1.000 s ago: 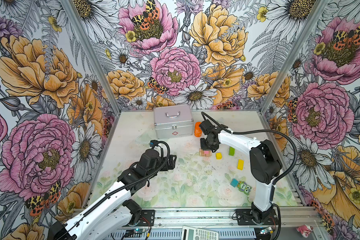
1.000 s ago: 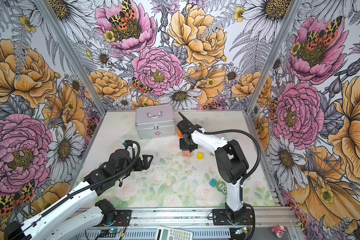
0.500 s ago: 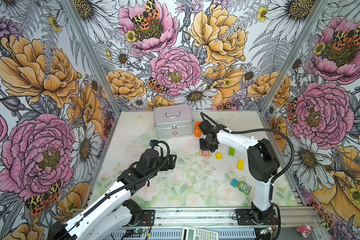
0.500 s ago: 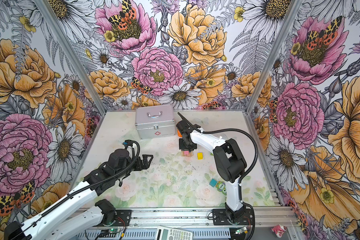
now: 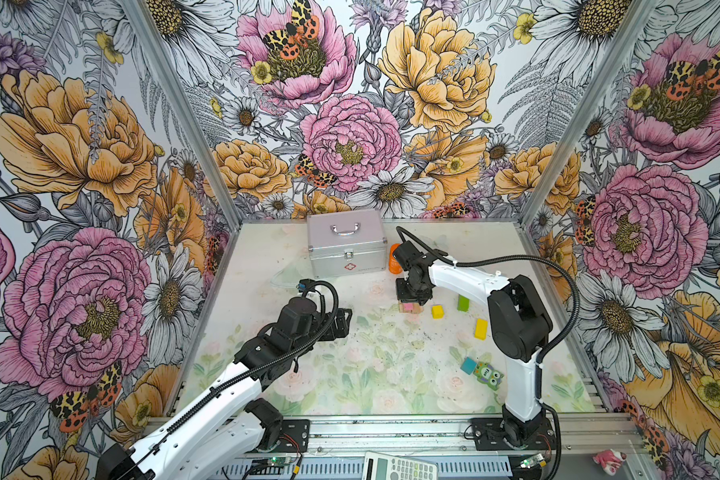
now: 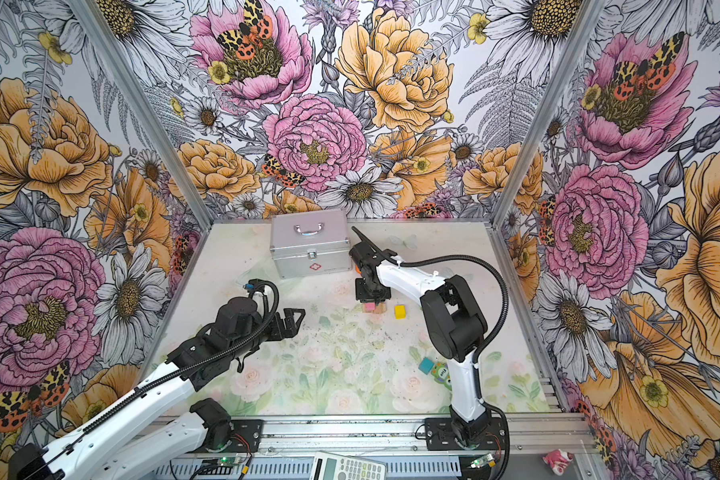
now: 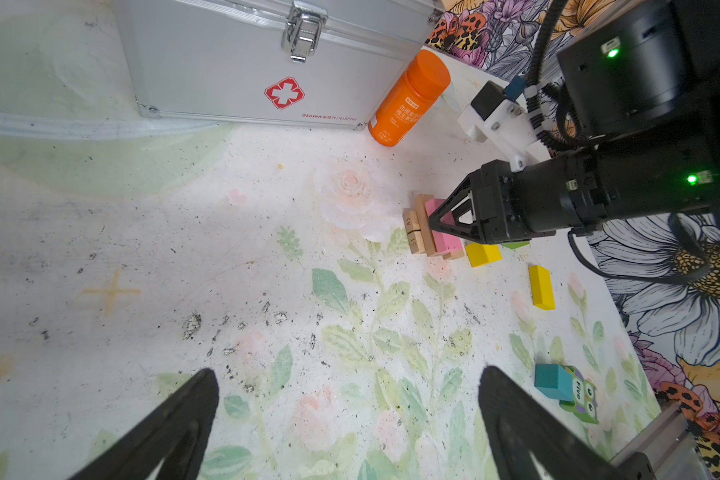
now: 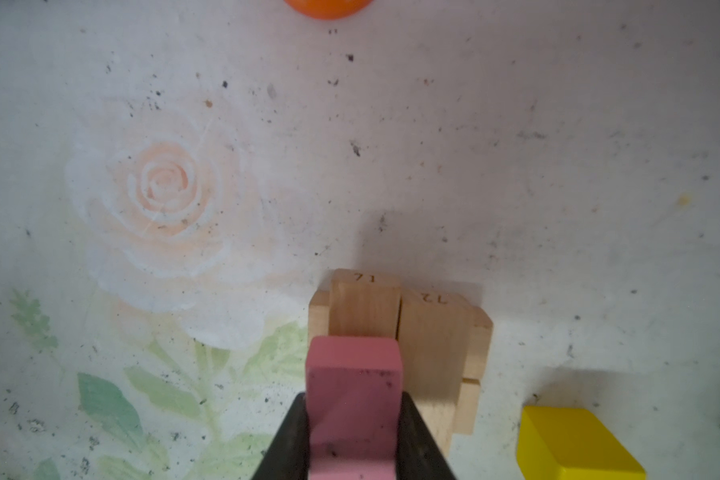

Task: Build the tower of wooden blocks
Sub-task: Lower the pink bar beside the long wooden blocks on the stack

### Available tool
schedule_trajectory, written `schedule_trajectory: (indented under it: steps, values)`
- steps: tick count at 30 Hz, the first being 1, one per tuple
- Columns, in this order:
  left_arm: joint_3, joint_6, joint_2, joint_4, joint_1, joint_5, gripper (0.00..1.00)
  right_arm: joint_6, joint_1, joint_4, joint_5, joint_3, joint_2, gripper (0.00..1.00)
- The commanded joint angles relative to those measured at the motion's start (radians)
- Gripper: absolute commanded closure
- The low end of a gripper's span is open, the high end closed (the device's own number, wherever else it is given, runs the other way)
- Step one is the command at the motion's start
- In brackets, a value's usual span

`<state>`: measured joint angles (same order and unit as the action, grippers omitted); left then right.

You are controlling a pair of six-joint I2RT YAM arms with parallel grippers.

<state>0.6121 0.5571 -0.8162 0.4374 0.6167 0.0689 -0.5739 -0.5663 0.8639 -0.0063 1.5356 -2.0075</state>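
Observation:
My right gripper (image 8: 353,401) is shut on the pink plank (image 8: 354,374), holding it over the left half of the tower (image 5: 412,308), a low pile of tan planks (image 8: 429,332) laid crosswise in two layers; I cannot tell whether the plank touches them. A yellow cube (image 5: 437,311), green bar (image 5: 463,303), yellow bar (image 5: 481,328), teal cube (image 5: 469,365) and green owl piece (image 5: 489,374) lie loose to the right. My left gripper (image 7: 348,374) hovers open and empty over the mat left of the middle; both top views show it (image 6: 294,320).
A silver metal case (image 5: 346,245) stands at the back, with an orange bottle (image 7: 408,99) just to its right, close behind the tower. Flowered walls close in three sides. A calculator (image 5: 400,467) lies outside the front rail.
The right arm has edged slightly to the left and back with the pink plank still gripped. The left arm has stayed put.

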Motion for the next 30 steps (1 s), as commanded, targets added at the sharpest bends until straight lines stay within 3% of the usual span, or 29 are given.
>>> schedule_trajectory:
  steps: [1, 30]
  values:
    - [-0.009, -0.025, 0.005, -0.026, -0.009, -0.017, 0.01, 0.015, -0.007, 0.003, -0.003, 0.026, -0.013, 0.71]
    - [-0.009, -0.022, 0.003, -0.026, -0.021, -0.026, 0.01, 0.016, 0.000, 0.003, 0.000, 0.044, -0.027, 0.65]
